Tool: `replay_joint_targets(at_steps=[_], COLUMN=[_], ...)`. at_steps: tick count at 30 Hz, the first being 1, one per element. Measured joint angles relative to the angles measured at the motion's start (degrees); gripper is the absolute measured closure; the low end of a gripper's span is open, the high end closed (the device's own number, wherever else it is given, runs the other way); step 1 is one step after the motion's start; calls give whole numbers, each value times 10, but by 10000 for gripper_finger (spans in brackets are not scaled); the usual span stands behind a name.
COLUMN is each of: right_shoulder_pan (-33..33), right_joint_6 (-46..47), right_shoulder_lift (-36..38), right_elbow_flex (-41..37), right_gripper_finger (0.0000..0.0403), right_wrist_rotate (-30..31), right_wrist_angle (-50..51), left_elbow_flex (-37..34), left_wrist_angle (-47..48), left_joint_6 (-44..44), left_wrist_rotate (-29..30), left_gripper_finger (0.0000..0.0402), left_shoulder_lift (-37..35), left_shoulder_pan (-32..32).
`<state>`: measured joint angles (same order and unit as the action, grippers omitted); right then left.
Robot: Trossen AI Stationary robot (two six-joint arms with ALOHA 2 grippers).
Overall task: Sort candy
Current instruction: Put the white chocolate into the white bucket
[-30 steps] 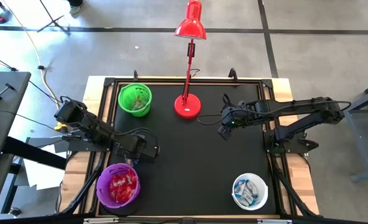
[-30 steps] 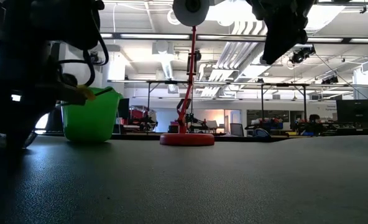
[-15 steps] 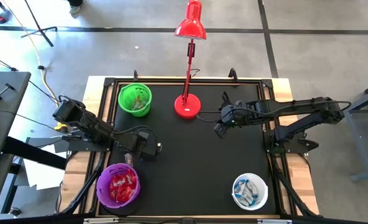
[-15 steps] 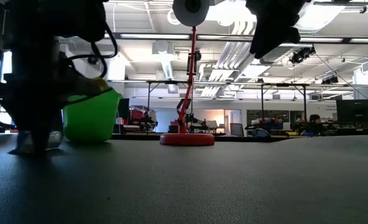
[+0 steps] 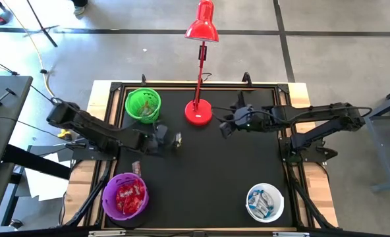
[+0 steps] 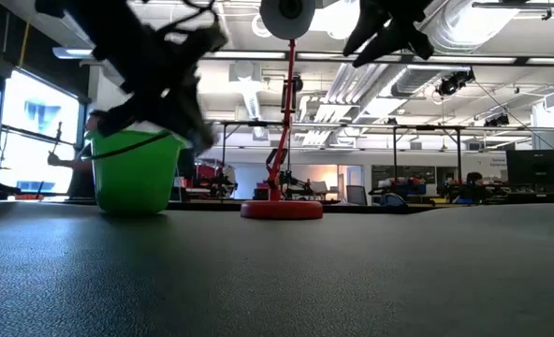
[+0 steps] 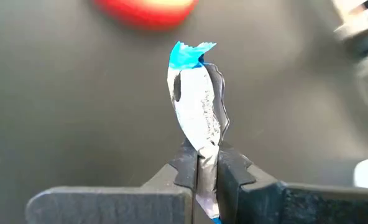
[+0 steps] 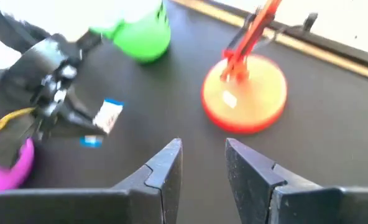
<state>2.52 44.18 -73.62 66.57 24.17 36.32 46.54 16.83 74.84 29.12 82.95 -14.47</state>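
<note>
Your left pincer (image 7: 202, 167) has just clamped a blue-and-white candy (image 7: 197, 102) and lifted it off the counter (image 5: 201, 171) near the red lamp (image 5: 199, 112), ready for the handover; your right pincer (image 8: 202, 165) waits spread.

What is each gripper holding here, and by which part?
The left gripper pinches a blue-and-white candy by one end of its wrapper; the other blue twisted end sticks out free. The right gripper is open and holds nothing.
</note>
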Motion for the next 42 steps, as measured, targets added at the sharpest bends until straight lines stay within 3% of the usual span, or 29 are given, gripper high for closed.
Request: replay_joint_targets(at_steps=[5, 16, 19, 42], right_shoulder_pan=[0, 0, 0, 2], right_joint_6=[29, -10, -16, -7], right_shoulder_lift=[-9, -76, -84, -90], right_elbow_flex=[0, 0, 0, 0], right_gripper_finger=[287, 287, 287, 281], right_wrist_rotate=[54, 37, 27, 7], right_wrist_angle=[-78, -317, -362, -423], left_elbow_flex=[0, 1, 1, 12], left_wrist_angle=[-120, -380, -401, -410], left_joint_6=[-122, -323, -336, -368], left_wrist_rotate=[40, 26, 25, 29], left_gripper_finger=[388, 388, 387, 387], left_shoulder_lift=[-53, -83, -83, -82], left_shoulder_pan=[22, 56, 58, 67])
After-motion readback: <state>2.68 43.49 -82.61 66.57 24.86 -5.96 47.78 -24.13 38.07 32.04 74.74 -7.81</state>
